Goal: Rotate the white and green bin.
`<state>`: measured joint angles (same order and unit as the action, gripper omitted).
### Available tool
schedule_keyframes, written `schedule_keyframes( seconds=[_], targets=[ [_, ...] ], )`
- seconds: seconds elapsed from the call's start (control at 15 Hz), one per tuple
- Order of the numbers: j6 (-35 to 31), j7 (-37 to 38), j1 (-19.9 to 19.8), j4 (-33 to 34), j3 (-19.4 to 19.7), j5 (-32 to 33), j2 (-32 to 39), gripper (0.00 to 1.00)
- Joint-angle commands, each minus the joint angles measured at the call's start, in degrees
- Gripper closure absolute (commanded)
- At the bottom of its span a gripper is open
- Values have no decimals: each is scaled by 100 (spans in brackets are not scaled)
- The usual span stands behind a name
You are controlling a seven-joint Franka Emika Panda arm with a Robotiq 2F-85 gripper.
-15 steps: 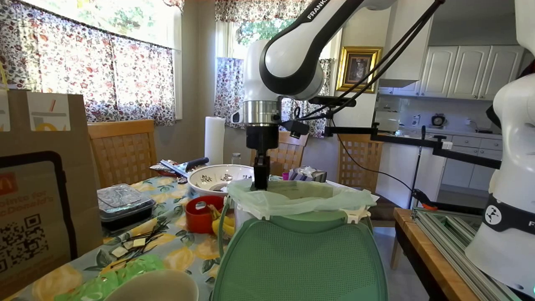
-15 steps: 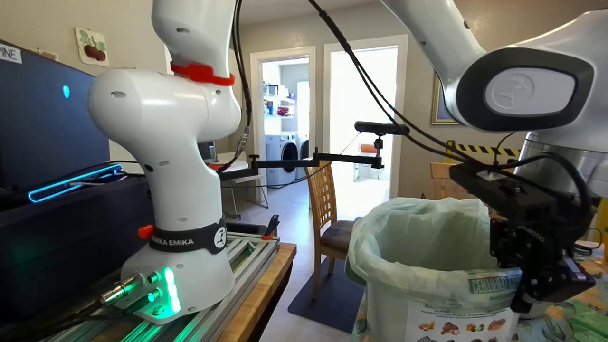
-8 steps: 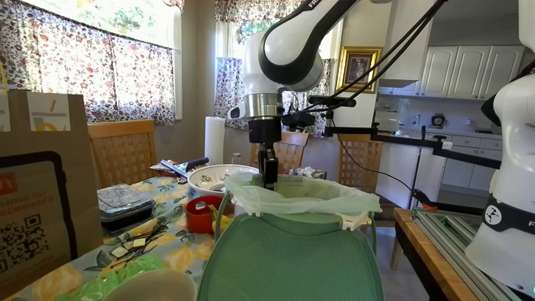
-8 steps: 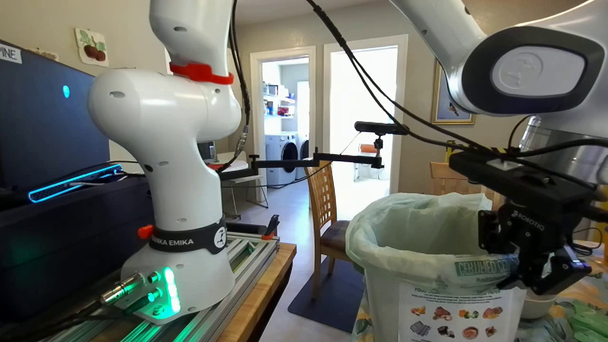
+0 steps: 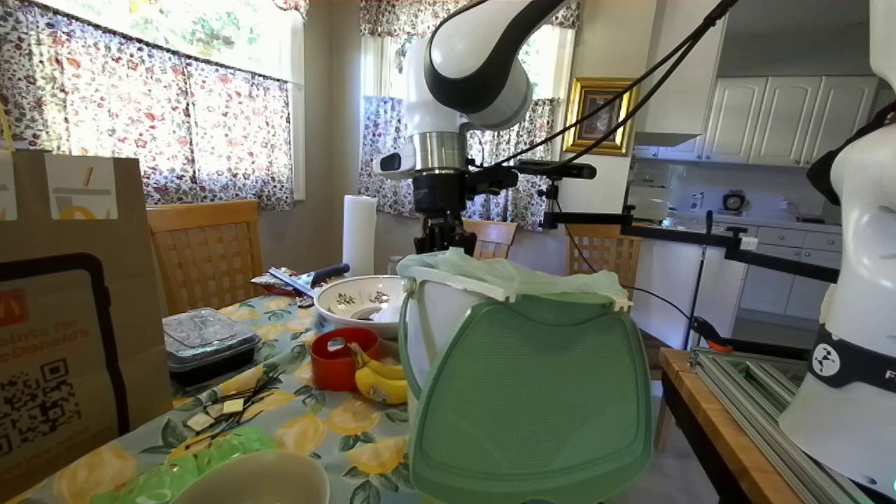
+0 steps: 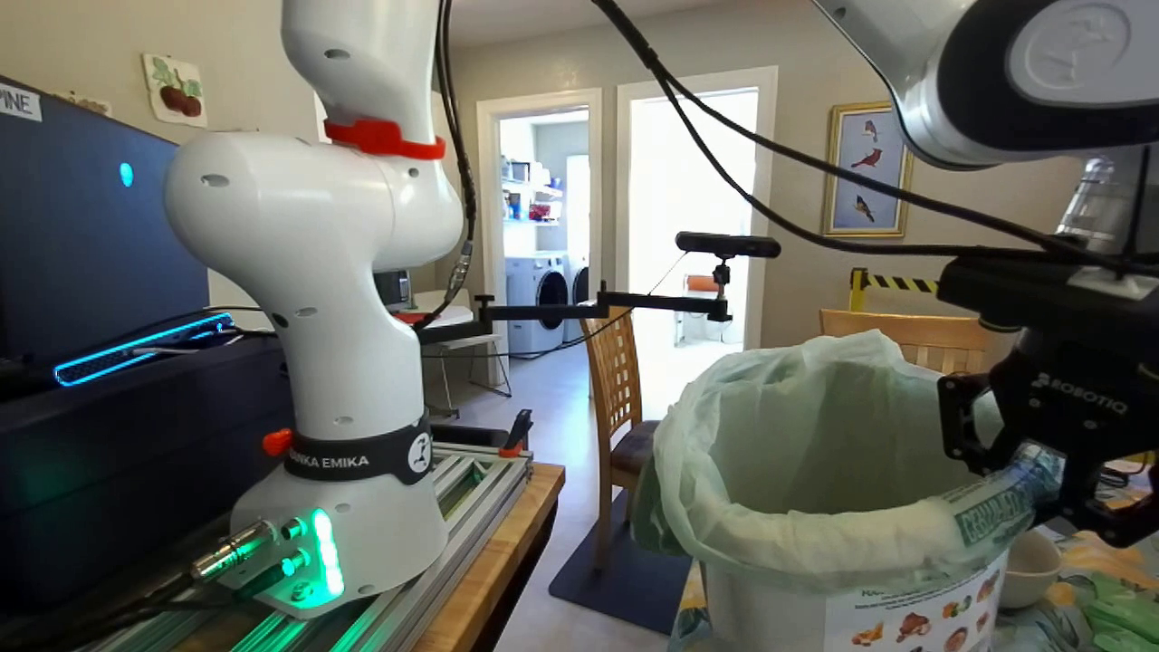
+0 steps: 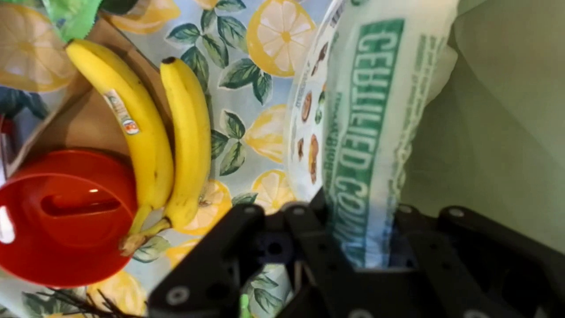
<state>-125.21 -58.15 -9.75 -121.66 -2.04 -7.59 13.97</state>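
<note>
The white and green bin [image 5: 439,325] stands at the edge of the patterned table, its green lid panel [image 5: 535,392] hanging at its side. In an exterior view its white body [image 6: 770,602] carries a label with food pictures. A whitish liner [image 7: 366,132] with green print covers the rim. My gripper [image 7: 357,216] straddles the rim and is shut on it, with liner between the fingers. In an exterior view the gripper [image 5: 445,241] stands behind the rim, fingertips hidden; it also shows at the rim's right in an exterior view [image 6: 1041,493].
Bananas [image 5: 381,381] and a red bowl [image 5: 343,360] lie close beside the bin. A floral bowl [image 5: 360,301], a small white bowl [image 5: 259,479], a food container [image 5: 208,343] and a paper bag [image 5: 70,315] share the table. A chair [image 6: 625,389] stands behind.
The gripper has risen, and the bin has come up and turned with it. The lid now faces more to the right, and white body and bananas show at its left.
</note>
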Motion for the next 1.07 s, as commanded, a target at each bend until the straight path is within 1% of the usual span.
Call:
schedule_keyframes(
  seconds=[0.0, 0.27, 0.33, 0.6, 0.67, 1.0],
  targets=[
    [667, -1075, -30, 378, -4, -37, 44, 97],
    [1126, -1813, 108, 646, 1, 240, 234, 97],
    [742, -1436, 128, 334, 68, 71, 80, 89],
    [843, -1658, 167, 422, 50, 137, 181, 89],
    [843, -1666, 167, 423, 50, 139, 184, 97],
    [883, -2089, 300, 501, -80, 345, 484, 97]
  ],
)
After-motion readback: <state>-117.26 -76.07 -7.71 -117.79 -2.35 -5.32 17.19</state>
